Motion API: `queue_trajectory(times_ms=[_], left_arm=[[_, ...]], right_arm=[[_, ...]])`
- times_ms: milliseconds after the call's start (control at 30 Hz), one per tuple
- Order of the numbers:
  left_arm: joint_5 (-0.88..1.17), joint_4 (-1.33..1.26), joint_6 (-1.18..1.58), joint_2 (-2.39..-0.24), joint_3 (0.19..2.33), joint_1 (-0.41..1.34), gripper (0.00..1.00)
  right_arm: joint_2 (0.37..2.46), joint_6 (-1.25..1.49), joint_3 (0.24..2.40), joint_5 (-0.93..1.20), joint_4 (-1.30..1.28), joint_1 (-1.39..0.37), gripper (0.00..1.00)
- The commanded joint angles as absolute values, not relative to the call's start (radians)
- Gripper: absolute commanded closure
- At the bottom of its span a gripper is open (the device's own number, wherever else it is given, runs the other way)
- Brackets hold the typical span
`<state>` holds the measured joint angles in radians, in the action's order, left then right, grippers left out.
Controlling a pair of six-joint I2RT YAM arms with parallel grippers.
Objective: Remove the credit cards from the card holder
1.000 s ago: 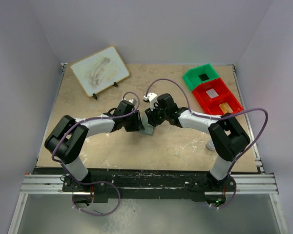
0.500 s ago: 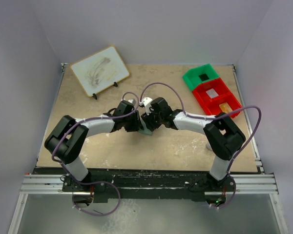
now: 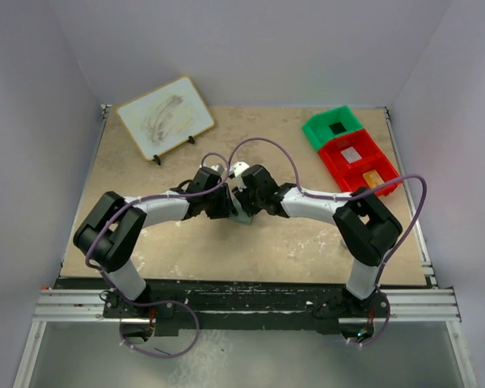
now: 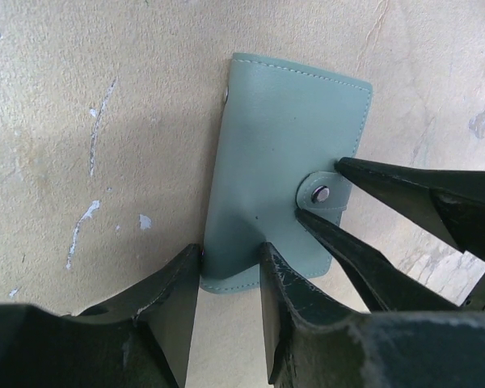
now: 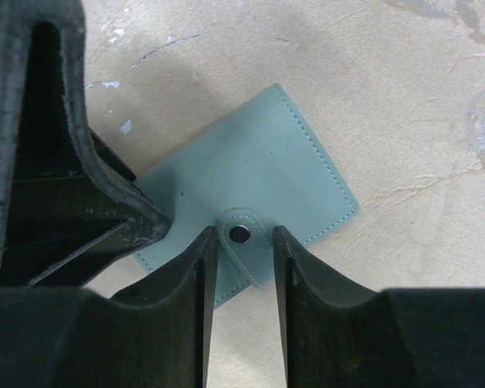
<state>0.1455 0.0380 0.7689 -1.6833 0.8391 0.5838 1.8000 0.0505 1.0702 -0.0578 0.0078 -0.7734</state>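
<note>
**Beige table [image 3: 267,246]: card holder [image 4: 287,162] not yet opened**

It lies flat mid-table, snapped shut. Left claw [image 4: 229,263], part-open, straddles 1 corner. Right claw [image 5: 244,236] flanks the snap tab [image 5: 246,257], grip impossible to tell. 0 cards out: unsnapping, unfolding, extracting remain.

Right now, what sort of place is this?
Probably a robot lab test cell: plain white walls box in a beige tabletop, and the left arm and right arm are mounted on an aluminium rail.
</note>
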Motion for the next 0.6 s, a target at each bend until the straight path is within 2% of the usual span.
queue_trajectory(times_ms=[0,67,300,567], left_arm=[[0.106,0.071,0.77,-1.687,0.814,0.587,0.69],[0.109,0.081,0.765,-1.69,0.822,0.587,0.69],[0.102,0.107,0.75,-1.688,0.835,0.586,0.7],[0.098,0.113,0.75,-1.689,0.825,0.587,0.71]], right_arm=[[1.837,0.096,1.092,-0.127,-0.041,-0.773,0.74],[1.852,0.109,1.099,-0.12,-0.059,-0.773,0.8],[1.803,0.223,1.062,-0.098,-0.013,-0.769,0.8],[1.779,0.356,1.017,0.1,0.101,-0.682,0.87]])
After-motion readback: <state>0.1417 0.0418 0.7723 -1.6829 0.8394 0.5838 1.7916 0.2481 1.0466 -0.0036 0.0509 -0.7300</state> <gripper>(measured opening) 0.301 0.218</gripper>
